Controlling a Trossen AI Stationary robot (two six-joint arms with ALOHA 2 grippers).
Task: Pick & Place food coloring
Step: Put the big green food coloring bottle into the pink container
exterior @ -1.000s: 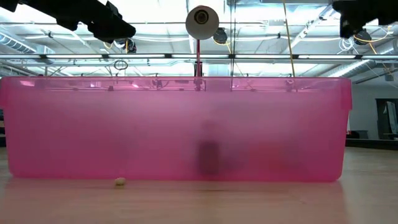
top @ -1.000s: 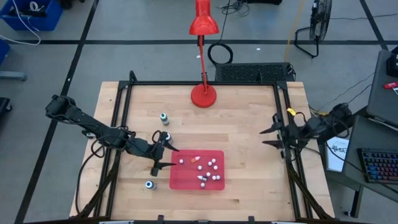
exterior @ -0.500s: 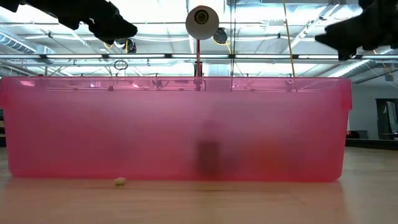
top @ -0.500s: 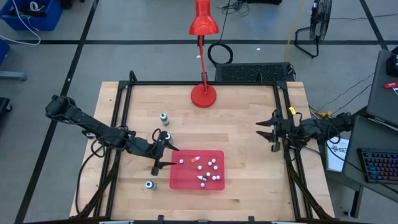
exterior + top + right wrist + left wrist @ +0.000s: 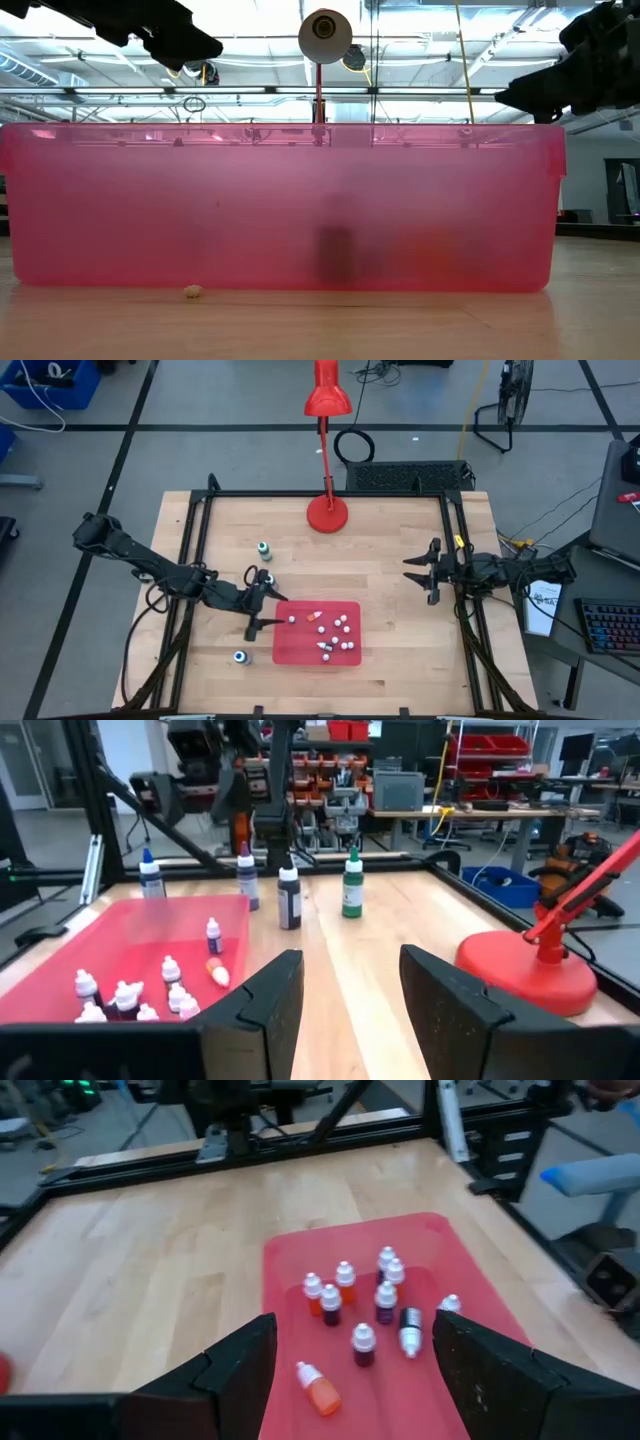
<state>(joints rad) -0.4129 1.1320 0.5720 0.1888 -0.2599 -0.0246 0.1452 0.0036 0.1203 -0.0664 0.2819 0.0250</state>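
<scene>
We see the small white-capped food coloring bottles point(image 5: 335, 632) in the flat red plastic tray point(image 5: 352, 655). Our left gripper point(image 5: 262, 600) beside it and right gripper point(image 5: 420, 572) over the wooden counter point(image 5: 385, 550) both have their fingers spread, empty.

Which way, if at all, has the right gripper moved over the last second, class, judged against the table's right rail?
Yes. In the high view the right gripper, open, has moved inward from the right rail toward the red tray.

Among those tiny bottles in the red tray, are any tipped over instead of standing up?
Yes, two. The orange bottle lies on its side nearest the left gripper, and a dark-bodied bottle lies flat among the standing white-capped ones in the red tray.
</scene>
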